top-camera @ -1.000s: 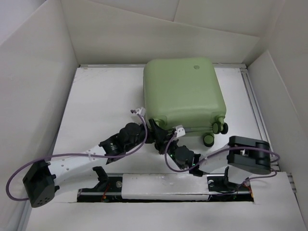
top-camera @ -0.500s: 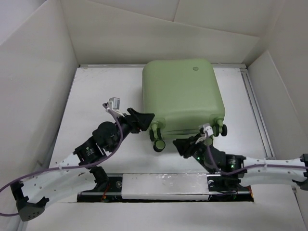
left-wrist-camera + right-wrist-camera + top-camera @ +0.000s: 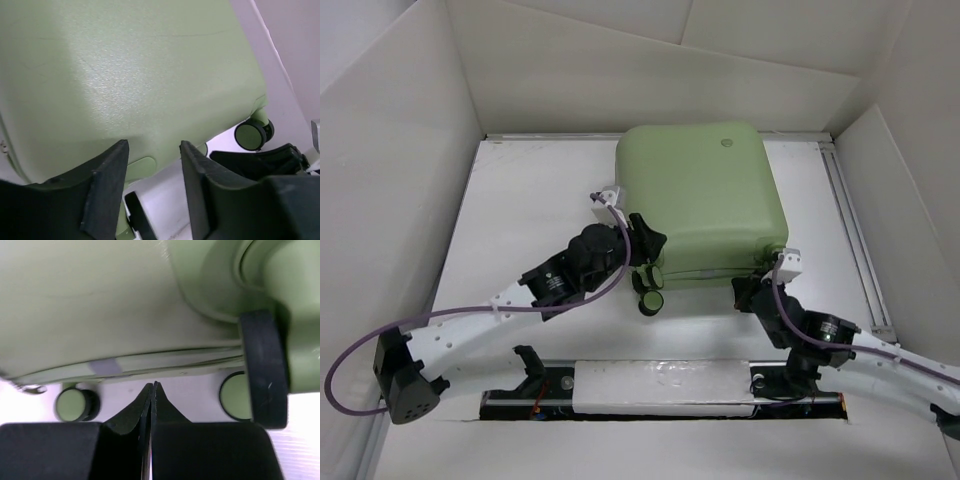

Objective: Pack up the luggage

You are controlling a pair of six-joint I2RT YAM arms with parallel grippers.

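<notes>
The luggage (image 3: 700, 195) is a pale sage-green hard-shell suitcase lying flat and closed at the back middle of the table, with a round silver badge (image 3: 727, 141) on top. Two wheels stick out at its near left corner. My left gripper (image 3: 651, 240) is open at that corner. In the left wrist view its fingers (image 3: 107, 172) stand apart against the shell (image 3: 125, 65), with the suitcase's edge and some table between them. My right gripper (image 3: 752, 291) is shut and empty below the near right corner. Its tips (image 3: 152, 386) point at the suitcase seam (image 3: 105, 366), beside a black wheel (image 3: 262, 367).
White walls (image 3: 400, 160) enclose the table on the left, back and right. A metal rail (image 3: 850, 230) runs along the right side. The arm mounting bar (image 3: 660, 385) spans the near edge. Purple cables (image 3: 360, 350) loop off both arms.
My left gripper swung right onto the suitcase's near left corner and narrowed. My right gripper moved right toward the near right corner and closed. The suitcase barely shifted.
</notes>
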